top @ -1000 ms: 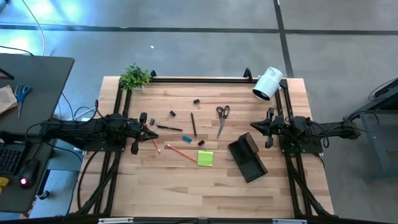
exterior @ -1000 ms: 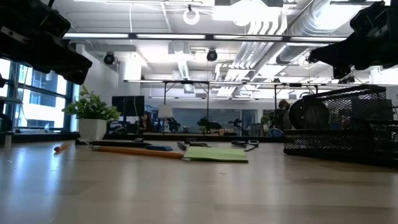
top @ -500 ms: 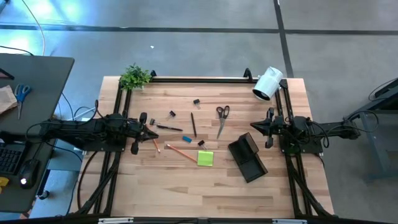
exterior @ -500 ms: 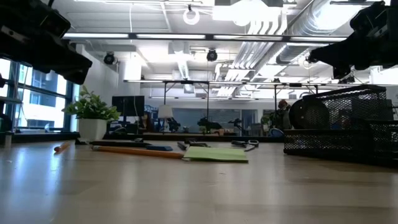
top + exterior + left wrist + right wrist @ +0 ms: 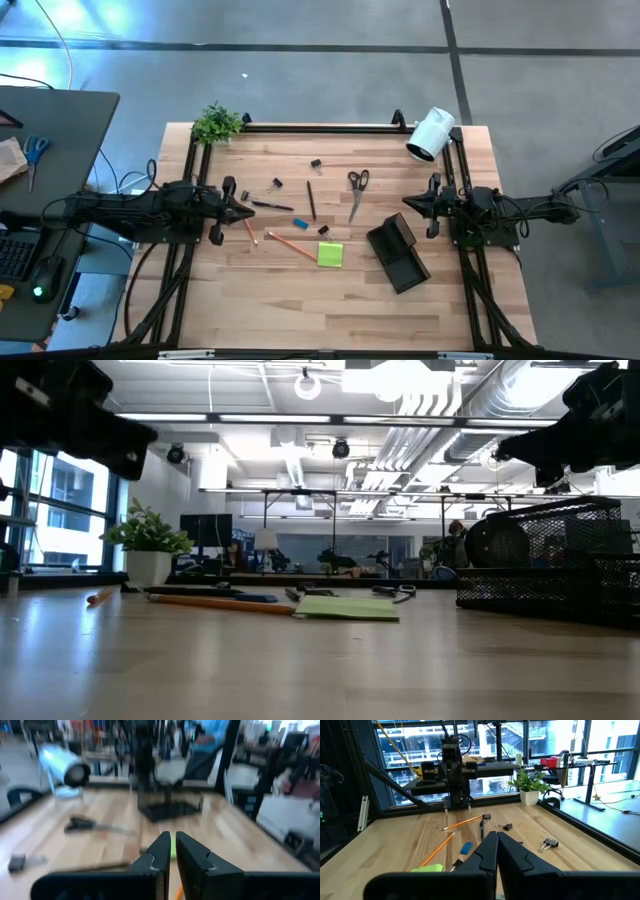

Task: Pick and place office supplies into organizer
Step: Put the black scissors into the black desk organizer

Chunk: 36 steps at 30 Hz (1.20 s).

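Overhead layout, read near to far with the table centre as the dial's hub. At about 4 o'clock, nearest the front edge, the organizer (image 5: 399, 256) stands with nothing visible in it. Just short of centre lie the lime-green sticky-note pad (image 5: 330, 254) and an orange pencil (image 5: 291, 245); a second pencil (image 5: 249, 232) lies toward 8 o'clock. Past them come the small blue piece (image 5: 301, 222) and a dark pen (image 5: 311, 199); the grey-handled scissors (image 5: 356, 192) lie toward 1 o'clock, and one black clip (image 5: 316, 163) farthest back near 12.

The left gripper (image 5: 240, 209) hangs at 9 o'clock with its fingers together on nothing, close to the second pencil. The right gripper (image 5: 412, 201) waits at 3 o'clock, likewise closed and empty.

Judged stage: the opening step, with no supply yet placed. The next move probably calls for the left fingers to part, descend astride a nearby pencil or pen, and close across its shaft.
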Each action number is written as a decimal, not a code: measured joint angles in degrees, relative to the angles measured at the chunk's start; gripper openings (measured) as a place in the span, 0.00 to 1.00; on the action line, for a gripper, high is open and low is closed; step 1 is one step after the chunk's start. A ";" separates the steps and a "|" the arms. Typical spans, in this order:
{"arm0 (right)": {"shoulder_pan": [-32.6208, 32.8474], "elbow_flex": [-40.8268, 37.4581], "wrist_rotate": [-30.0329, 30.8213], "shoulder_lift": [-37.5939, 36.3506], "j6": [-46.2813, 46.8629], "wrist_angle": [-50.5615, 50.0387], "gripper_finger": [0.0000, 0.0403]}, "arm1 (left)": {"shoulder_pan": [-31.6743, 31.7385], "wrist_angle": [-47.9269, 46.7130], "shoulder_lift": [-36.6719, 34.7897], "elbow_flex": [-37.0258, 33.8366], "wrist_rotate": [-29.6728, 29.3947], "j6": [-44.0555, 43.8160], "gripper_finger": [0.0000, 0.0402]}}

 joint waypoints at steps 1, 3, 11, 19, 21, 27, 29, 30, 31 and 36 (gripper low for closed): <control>-0.02 0.00 0.02 0.00 -0.28 0.17 0.00 | 0.00 1.85 -0.02 0.00 -0.01 -0.16 0.05; 0.00 -0.07 0.04 0.02 -1.88 1.10 0.00 | 0.00 4.94 -0.02 0.00 0.02 -0.99 0.05; -0.01 -0.07 0.02 0.00 2.78 7.64 0.00 | 0.00 11.38 0.00 0.00 -0.43 -1.02 0.05; -0.04 -0.07 0.37 0.00 6.51 7.15 0.00 | 0.00 16.95 -0.04 0.00 -3.19 -5.10 0.05; -0.04 -0.07 0.55 0.00 3.55 7.20 0.00 | -0.01 16.81 0.01 0.00 -2.38 -6.73 0.05; -0.76 0.01 5.09 0.10 1.91 10.95 0.00 | 0.00 21.85 1.20 0.11 -6.79 -7.27 0.05; -1.64 0.92 7.32 1.05 1.45 11.18 0.00 | 0.00 22.63 3.23 1.79 -9.54 -6.45 0.05; -2.17 1.55 8.34 2.06 1.45 11.18 0.00 | 0.00 22.02 4.72 3.23 -10.60 -5.19 0.05; -2.76 2.05 9.37 3.34 1.45 11.27 0.00 | 0.00 20.70 6.62 4.94 -11.39 -3.79 0.05; -5.49 2.75 14.28 13.33 4.76 11.28 0.06 | 0.00 14.91 21.31 12.85 -15.32 0.79 0.05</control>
